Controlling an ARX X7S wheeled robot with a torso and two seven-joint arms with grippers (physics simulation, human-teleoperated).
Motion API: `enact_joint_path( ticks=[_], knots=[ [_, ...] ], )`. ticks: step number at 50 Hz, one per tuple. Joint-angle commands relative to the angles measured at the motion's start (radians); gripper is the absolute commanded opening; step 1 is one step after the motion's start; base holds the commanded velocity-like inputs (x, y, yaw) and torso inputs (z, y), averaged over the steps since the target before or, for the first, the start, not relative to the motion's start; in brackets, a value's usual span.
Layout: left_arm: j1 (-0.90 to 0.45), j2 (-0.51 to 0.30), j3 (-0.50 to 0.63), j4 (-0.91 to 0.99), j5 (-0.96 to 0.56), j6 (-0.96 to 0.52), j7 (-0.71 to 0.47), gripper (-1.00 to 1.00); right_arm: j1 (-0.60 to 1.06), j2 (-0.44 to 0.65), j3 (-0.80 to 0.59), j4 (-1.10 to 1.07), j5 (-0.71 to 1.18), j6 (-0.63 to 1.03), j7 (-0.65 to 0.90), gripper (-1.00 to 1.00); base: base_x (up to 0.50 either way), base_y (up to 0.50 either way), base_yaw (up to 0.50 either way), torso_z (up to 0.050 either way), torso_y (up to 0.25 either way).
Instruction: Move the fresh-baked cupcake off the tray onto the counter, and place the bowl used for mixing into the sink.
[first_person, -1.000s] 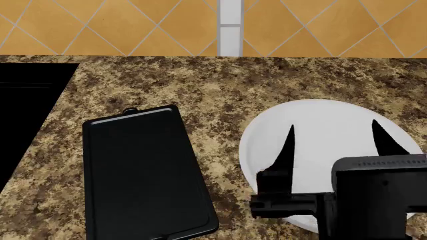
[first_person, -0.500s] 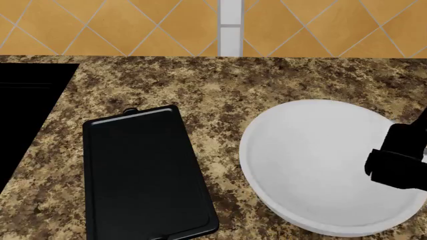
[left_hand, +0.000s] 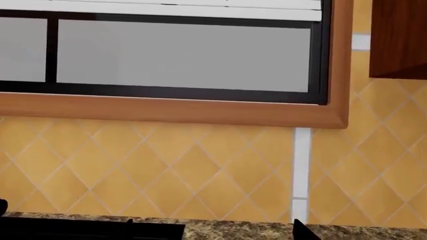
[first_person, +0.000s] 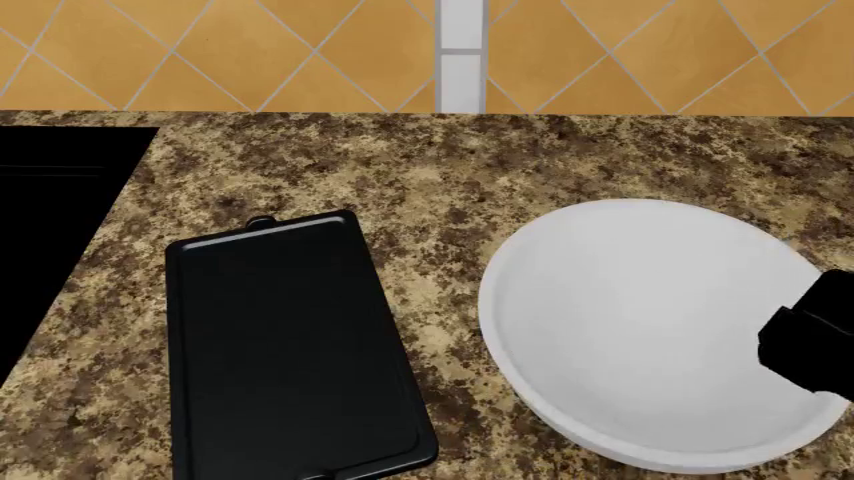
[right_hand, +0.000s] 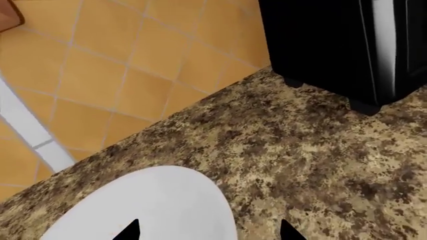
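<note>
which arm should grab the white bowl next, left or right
Right, probably. Its arm overlaps the bowl edge, and its wrist camera sees the bowl just beyond its fingers. The left wrist view shows mostly wall and window.

Home kitchen: granite bench (first_person: 441, 170), orange tiled backsplash (left_hand: 167, 175), wood-framed window (left_hand: 180, 110), black sink (first_person: 47, 200), baking tray (first_person: 287, 350).
</note>
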Motion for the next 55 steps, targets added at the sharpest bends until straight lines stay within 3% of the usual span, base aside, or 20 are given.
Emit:
enact_joint_path(
  ticks=[1,9,27,33,48,49,55],
  knots=[
    [0.040,0.005,-0.038,-0.010,-0.014,0.007,0.008,1.00,-0.053,-0.027,-0.011,0.064,-0.076,-0.049,-0.051,1.00,0.00,0.00,0.00,0.000,0.000],
    [0.068,0.039,-0.051,-0.017,-0.008,0.025,-0.017,1.00,-0.068,-0.050,-0.017,0.109,-0.068,-0.064,-0.077,1.00,0.00,0.00,0.00,0.000,0.000],
    [0.064,-0.011,-0.072,0.001,-0.022,-0.007,0.015,1.00,-0.116,-0.064,-0.067,0.174,-0.168,-0.129,-0.179,1.00,0.00,0.00,0.00,0.000,0.000],
    [0.088,0.020,-0.068,-0.012,-0.012,0.017,-0.004,1.00,-0.117,-0.070,-0.102,0.203,-0.202,-0.146,-0.213,1.00,0.00,0.00,0.00,0.000,0.000],
    [0.102,-0.002,-0.087,-0.007,-0.014,0.010,0.015,1.00,-0.110,-0.079,-0.173,0.287,-0.272,-0.193,-0.284,1.00,0.00,0.00,0.00,0.000,0.000],
    [0.104,-0.005,-0.087,-0.008,-0.015,0.013,0.019,1.00,-0.110,-0.081,-0.176,0.292,-0.275,-0.195,-0.288,-1.00,0.00,0.00,0.00,0.000,0.000],
    [0.113,-0.016,-0.092,-0.006,-0.012,0.013,0.027,1.00,-0.112,-0.086,-0.207,0.326,-0.304,-0.212,-0.314,-1.00,0.00,0.00,0.00,0.000,0.000]
  ],
)
